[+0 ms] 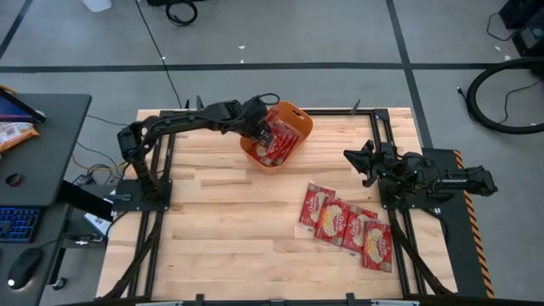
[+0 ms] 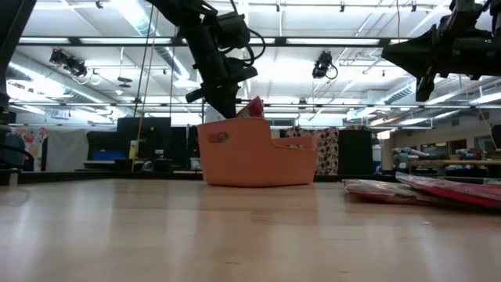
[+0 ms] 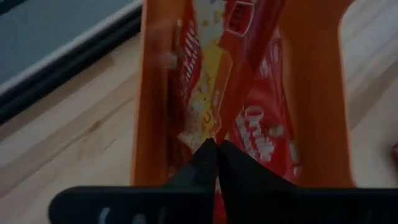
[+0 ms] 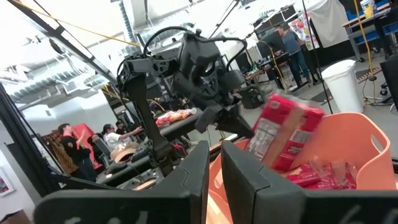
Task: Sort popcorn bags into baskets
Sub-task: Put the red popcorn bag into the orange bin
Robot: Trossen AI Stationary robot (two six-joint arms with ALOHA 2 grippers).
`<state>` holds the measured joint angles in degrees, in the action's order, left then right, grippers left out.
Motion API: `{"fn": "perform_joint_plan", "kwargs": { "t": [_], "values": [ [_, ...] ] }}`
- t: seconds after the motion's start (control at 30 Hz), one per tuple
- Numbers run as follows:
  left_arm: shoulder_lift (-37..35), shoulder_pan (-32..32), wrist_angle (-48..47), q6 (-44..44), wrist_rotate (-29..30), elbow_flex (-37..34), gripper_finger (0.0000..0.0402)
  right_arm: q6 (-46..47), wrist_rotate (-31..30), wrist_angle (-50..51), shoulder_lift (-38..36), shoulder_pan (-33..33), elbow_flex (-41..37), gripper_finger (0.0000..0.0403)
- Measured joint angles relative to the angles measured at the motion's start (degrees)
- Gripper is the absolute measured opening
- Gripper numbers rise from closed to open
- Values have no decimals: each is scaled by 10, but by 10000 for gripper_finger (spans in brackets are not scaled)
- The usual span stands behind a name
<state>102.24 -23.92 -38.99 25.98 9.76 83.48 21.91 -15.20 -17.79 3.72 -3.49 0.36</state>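
On the wooden surface [image 1: 221,221], four popcorn bags [image 1: 344,225] lie flat in a row, close to the right gripper [image 1: 364,161], which waits in the air with its fingers slightly apart. Farther back, the left gripper [image 1: 265,132] is over the orange basket [image 1: 299,127], its fingers pinching a bag [image 4: 283,134] that sticks up above the rim; let go too high and it could tip out. Behind are desks and people.

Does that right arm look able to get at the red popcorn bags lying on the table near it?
Probably yes: the right gripper hangs beside the popcorn bags, nothing lies between, and the left gripper is over the basket.
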Motion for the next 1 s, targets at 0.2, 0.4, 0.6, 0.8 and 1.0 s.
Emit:
{"fn": "perform_joint_plan", "kwargs": {
  "t": [0.2, 0.4, 0.6, 0.8, 1.0],
  "values": [
    [0, 4, 26, -2, -3, 0, 68, 0, 0, -2, 0, 0, 0, 48],
    [0, 39, 113, -133, -115, 0, 88, 0, -1, -2, 0, 0, 0, 48],
    [2, 107, 175, -283, -130, 0, 88, 0, -1, -2, 0, 0, 0, 48],
    [21, 174, 188, -312, -62, 0, 89, 0, 0, -2, 0, 0, 0, 48],
    [38, 225, 217, -319, -55, 1, 89, 0, 0, -4, 0, 0, 0, 48]
  ]
}}
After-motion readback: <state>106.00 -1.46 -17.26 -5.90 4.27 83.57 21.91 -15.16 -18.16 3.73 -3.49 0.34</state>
